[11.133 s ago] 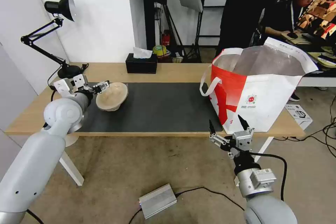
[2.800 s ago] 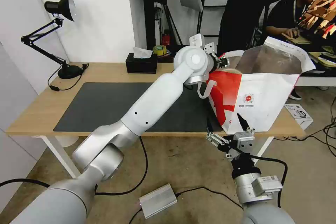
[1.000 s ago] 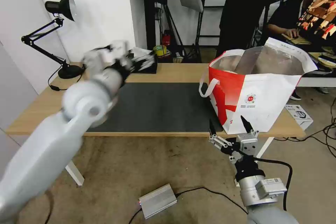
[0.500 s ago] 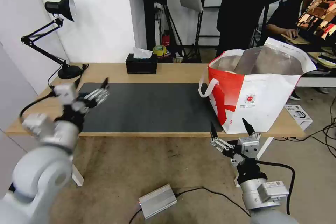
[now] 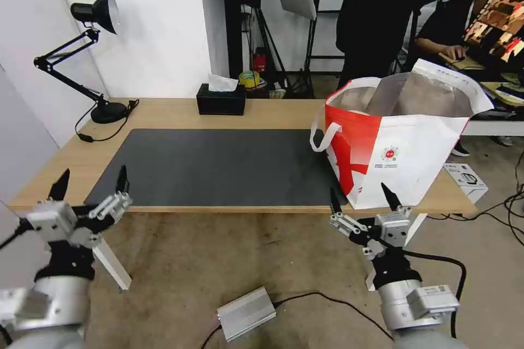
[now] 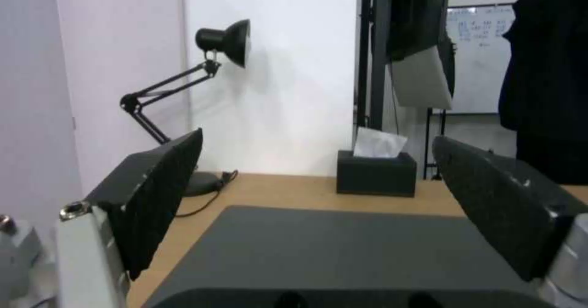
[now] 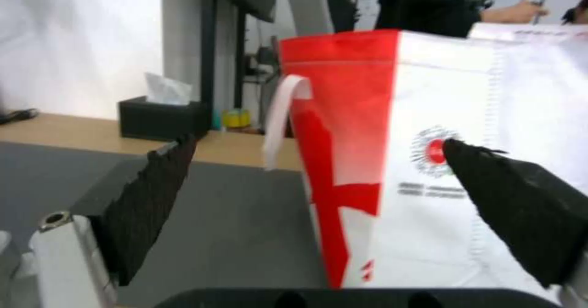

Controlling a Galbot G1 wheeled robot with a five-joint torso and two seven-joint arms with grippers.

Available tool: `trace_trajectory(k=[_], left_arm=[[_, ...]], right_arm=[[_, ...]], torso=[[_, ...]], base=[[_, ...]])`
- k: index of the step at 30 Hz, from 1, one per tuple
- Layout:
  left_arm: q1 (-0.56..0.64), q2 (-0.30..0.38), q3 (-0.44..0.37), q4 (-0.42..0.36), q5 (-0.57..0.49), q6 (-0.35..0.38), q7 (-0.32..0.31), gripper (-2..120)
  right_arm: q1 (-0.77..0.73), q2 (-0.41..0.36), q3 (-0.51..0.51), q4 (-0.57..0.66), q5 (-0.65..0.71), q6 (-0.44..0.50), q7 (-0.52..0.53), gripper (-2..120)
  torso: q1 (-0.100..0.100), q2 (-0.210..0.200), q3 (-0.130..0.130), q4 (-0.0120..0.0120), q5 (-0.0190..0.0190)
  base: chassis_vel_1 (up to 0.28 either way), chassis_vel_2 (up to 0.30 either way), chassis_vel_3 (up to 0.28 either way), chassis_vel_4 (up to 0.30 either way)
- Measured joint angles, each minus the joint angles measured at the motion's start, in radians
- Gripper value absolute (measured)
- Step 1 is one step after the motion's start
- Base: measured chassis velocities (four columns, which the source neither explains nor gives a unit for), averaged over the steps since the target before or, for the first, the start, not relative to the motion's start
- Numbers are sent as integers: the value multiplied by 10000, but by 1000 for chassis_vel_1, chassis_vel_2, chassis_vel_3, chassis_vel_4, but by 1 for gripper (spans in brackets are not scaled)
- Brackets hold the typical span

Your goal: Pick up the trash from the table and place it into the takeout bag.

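While your two arms are held up in front of the table point(image 5: 164, 114), the takeout bag point(image 5: 406, 147) stands upright on its right end, partly on the dark grey mat point(image 5: 218, 166). You see a boxy bag, red on the panel facing the mat and white on the side facing you, with a small round red logo point(image 5: 389, 154), silver foil lining at its open mouth and a white strap handle point(image 5: 322, 133) drooping off the red side. A pale curved edge shows just inside the rim by the red panel; you cannot tell what it is.

Your left gripper point(image 5: 90, 185) is above the table's front left edge, fingers spread wide, holding nothing and touching nothing. Your right gripper point(image 5: 360, 204) is just in front of the bag's lower corner, fingers likewise spread wide and empty, apart from the bag.

At the back of the tabletop stand a black tissue box point(image 5: 221, 101) and a black desk lamp point(image 5: 93, 11), well apart from the bag.
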Motion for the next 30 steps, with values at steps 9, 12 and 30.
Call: trace_trajectory(k=[9,12,30], left_arm=[[1022,-939,305,344,723,-1633,414,100],[1226,-1144,774,406,1065,-2000,344,100],[1675,-740,1443,181,1349,-2069,-387,100]], right_arm=[[-18,107,76,20,-33,-17,1,100],[-48,202,66,56,-184,-18,1,100],[-340,693,-704,202,-1039,-12,7,100]], torso=[[0,-2,1,3,0],[1,-1,1,3,0],[1,-1,1,3,-3]], base=[[0,0,0,0],[0,0,0,0],[0,0,0,0]])
